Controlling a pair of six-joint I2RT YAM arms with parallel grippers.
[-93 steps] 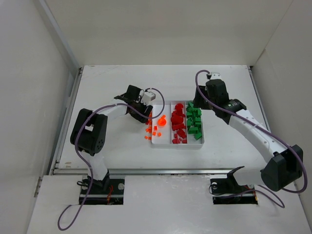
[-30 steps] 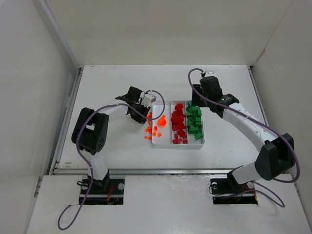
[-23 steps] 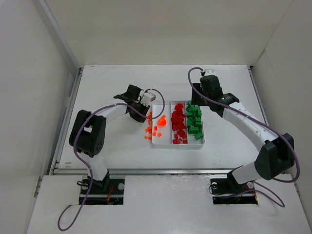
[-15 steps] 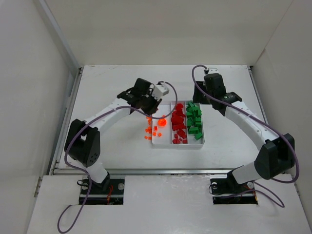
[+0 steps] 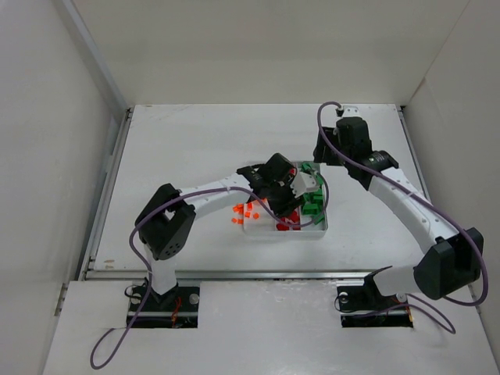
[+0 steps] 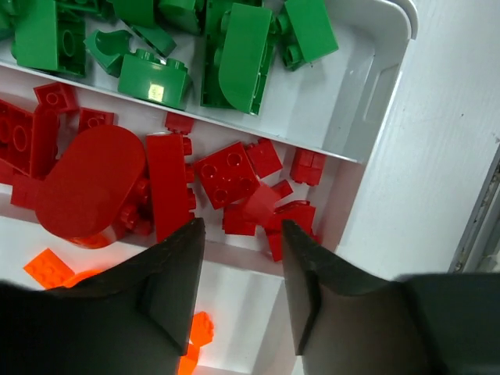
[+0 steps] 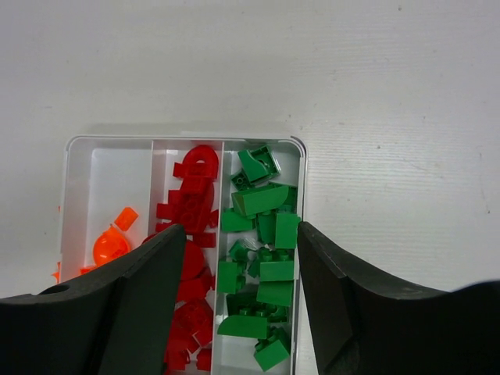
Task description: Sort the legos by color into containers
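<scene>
The white tray [image 7: 303, 168] has three long containers. Orange legos [image 7: 109, 246] lie in one, red legos [image 7: 191, 207] in the middle one, green legos [image 7: 266, 234] in the third. More orange legos [image 5: 241, 211] are loose on the table left of the tray [image 5: 283, 232]. My left gripper [image 6: 240, 230] hovers open over the near end of the tray, above the red legos [image 6: 168, 187], with nothing between its fingers. The right gripper [image 7: 238, 234] hangs open and empty above the tray's far end. From above, the left gripper [image 5: 285, 205] covers part of the tray.
The left arm stretches across the table from the left to the tray. White walls enclose the table on the left, back and right. A raised rail [image 5: 109, 180] runs along the table's left edge.
My left arm swung right from the loose orange legos to over the tray, and its jaws opened. The right gripper drew back a little toward the far side.
</scene>
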